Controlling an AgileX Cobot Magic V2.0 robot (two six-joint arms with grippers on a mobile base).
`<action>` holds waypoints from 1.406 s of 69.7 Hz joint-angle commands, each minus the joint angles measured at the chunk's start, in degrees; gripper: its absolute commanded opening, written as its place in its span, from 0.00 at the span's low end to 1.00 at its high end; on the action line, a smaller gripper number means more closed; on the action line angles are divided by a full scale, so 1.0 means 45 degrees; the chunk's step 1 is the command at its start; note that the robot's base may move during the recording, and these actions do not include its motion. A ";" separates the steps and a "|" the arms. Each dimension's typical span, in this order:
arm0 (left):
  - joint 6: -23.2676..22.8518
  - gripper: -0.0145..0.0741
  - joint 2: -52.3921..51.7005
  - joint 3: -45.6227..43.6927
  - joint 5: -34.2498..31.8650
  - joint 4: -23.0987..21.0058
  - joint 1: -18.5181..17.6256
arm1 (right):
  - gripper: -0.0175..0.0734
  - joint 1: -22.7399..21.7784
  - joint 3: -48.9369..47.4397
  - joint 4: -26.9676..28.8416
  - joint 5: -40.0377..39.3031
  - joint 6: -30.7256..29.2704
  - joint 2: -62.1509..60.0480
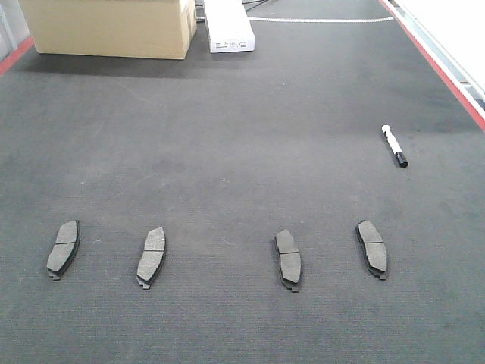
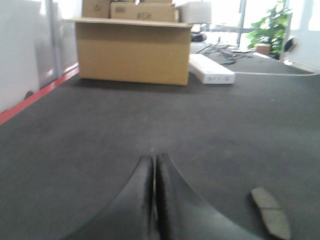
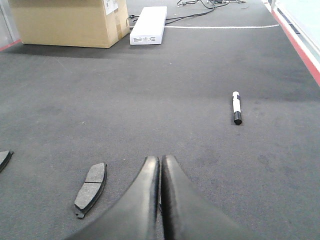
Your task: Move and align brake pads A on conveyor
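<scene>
Along the conveyor's [image 1: 242,152] near edge, four brake pads A [image 1: 289,259] are lying lengthwise (unevenly angled); both end effectors, left [image 2: 154,165] and right [image 3: 160,165], are hovering clenched, empty.

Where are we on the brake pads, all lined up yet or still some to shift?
Looks nearly done: four pads lie in one rough row on the conveyor, though unevenly spaced and angled. Nothing is in hand: the left gripper and right gripper have jaws closed and empty. Possibly left: straightening the tilted pads. The pen lies apart.
</scene>
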 commanded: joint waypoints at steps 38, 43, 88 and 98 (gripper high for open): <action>-0.0637 0.15 -0.0911 -0.0005 -0.0602 0.1107 0.0056 | 0.18 -0.0059 -0.0310 -0.0344 -0.0757 0.0040 0.0120; -0.0637 0.15 -0.0911 -0.0005 -0.0602 0.1107 0.0056 | 0.18 -0.0059 -0.0310 -0.0344 -0.0757 0.0040 0.0120; -0.0637 0.16 -0.0911 -0.0005 -0.0602 0.1107 0.0056 | 0.18 -0.0166 0.0115 -0.0417 -0.0775 -0.0588 -0.0180; -0.0637 0.15 -0.0911 -0.0016 -0.0602 0.1107 0.0056 | 0.18 -0.2089 0.0723 0.2749 -0.2086 -0.4472 -0.0322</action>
